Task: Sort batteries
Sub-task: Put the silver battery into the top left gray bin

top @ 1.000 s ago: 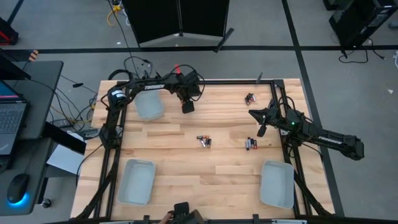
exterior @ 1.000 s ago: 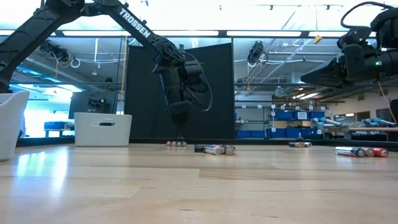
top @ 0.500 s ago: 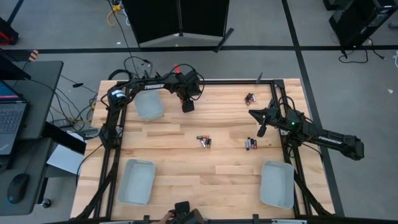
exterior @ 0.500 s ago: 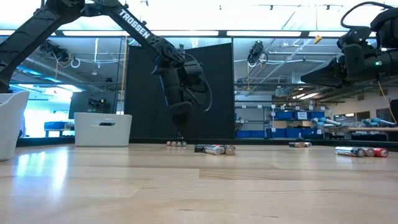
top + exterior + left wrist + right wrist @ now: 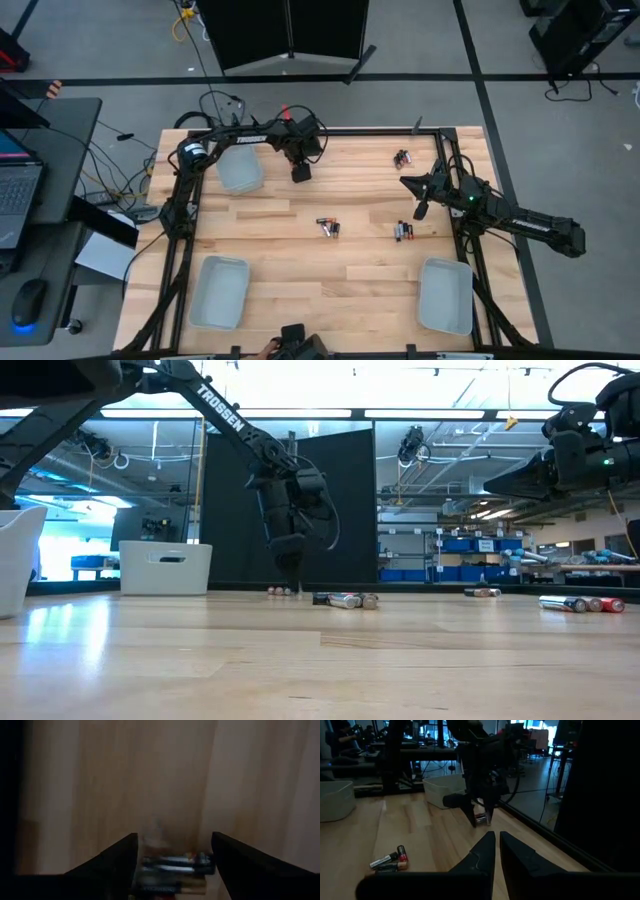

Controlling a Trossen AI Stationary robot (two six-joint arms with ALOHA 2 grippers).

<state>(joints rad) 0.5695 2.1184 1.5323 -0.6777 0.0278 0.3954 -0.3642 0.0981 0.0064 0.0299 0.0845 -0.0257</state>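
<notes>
Small batteries lie on the wooden table in clusters: one in the middle (image 5: 328,226), one to its right (image 5: 404,231), one at the far right (image 5: 402,157). A further cluster (image 5: 172,869) lies near the far edge, right under my left gripper (image 5: 299,174). That gripper points steeply down and is open, one finger on each side of this cluster (image 5: 283,590), tips just above the table. My right gripper (image 5: 404,183) hovers level and shut above the table's right part, clear of all batteries.
Three pale grey trays stand on the table: one at the far left (image 5: 240,170) beside my left arm, one at the near left (image 5: 218,292), one at the near right (image 5: 445,295). Bare wood lies between the battery clusters. A dark frame runs along the table's edges.
My left gripper has sunk a little toward the batteries beneath it, with its fingers still open. The batteries have kept their places.
</notes>
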